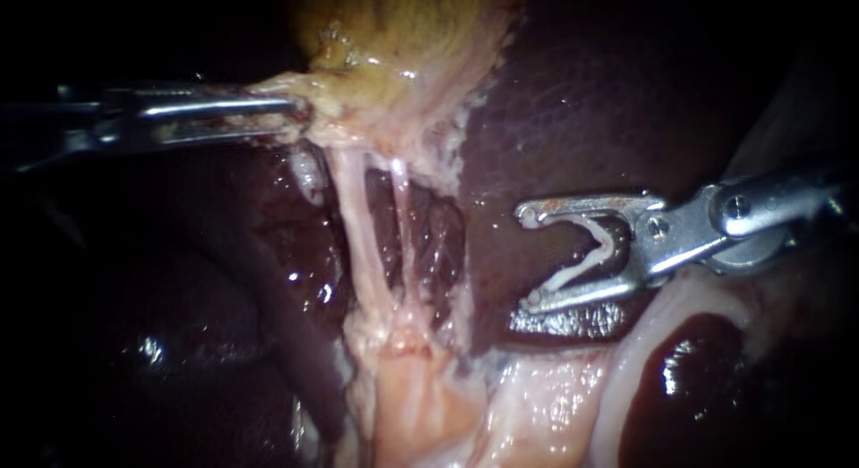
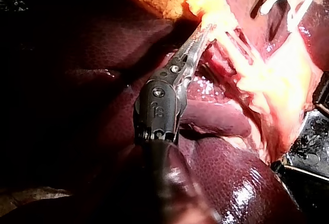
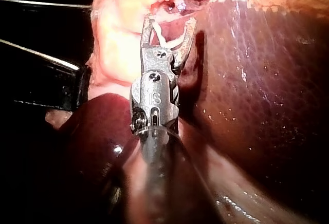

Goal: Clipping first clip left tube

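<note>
My left instrument (image 1: 288,115) comes in from the left, its jaws shut on the pale tissue at the bottom of the yellow gallbladder (image 1: 403,29) and holding it taut. From there two tubes run down: the thicker left tube (image 1: 358,226) and the thin right tube (image 1: 404,226). My right instrument (image 1: 530,258) hovers over the liver (image 1: 582,101), right of both tubes and apart from them. A white clip (image 1: 598,251) sits between its wide-spread jaws, touching both. The right wrist view shows the same clip (image 3: 167,40), with the tubes ahead of the jaws.
Pale fatty tissue (image 1: 420,405) gathers where the tubes end below. Dark liver lobes lie on both sides, one glistening at the lower right (image 1: 689,378). In the left wrist view my left instrument (image 2: 203,31) grips bright yellow tissue, with the clip (image 2: 280,0) beyond it.
</note>
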`<state>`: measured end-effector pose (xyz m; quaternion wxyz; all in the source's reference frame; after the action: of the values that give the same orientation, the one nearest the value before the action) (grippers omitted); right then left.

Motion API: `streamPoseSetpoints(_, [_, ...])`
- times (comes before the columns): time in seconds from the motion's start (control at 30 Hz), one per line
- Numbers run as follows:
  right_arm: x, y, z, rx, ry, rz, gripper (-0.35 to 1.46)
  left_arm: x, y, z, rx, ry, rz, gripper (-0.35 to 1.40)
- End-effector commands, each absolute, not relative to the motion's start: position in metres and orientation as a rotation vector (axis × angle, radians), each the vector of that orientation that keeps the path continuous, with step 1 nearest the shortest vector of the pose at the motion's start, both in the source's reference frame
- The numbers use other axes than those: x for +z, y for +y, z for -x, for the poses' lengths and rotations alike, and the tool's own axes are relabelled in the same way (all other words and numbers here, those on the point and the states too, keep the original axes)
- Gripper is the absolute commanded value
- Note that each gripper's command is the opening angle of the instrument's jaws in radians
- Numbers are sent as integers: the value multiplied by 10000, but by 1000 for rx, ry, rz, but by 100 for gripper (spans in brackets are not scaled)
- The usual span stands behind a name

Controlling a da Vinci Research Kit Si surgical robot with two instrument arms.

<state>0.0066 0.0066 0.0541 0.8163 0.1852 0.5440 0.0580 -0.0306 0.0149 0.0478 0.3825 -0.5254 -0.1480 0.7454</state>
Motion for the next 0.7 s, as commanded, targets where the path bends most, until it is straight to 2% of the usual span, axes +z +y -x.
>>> streamPoseSetpoints(0.03, [540,65,-67,124,1161,-395,50,475,149,304,1895,-380,1346,-35])
streamPoseSetpoints(0.33, [526,56,-85,120,1175,-410,50,474,142,302,1897,-375,1346,-35])
streamPoseSetpoints(0.4, [520,51,-95,112,1185,-414,50,474,141,302,1897,-375,1346,-35])
streamPoseSetpoints(0.7, [500,33,-157,177,1210,-469,50,473,140,304,1896,-373,1345,-35])
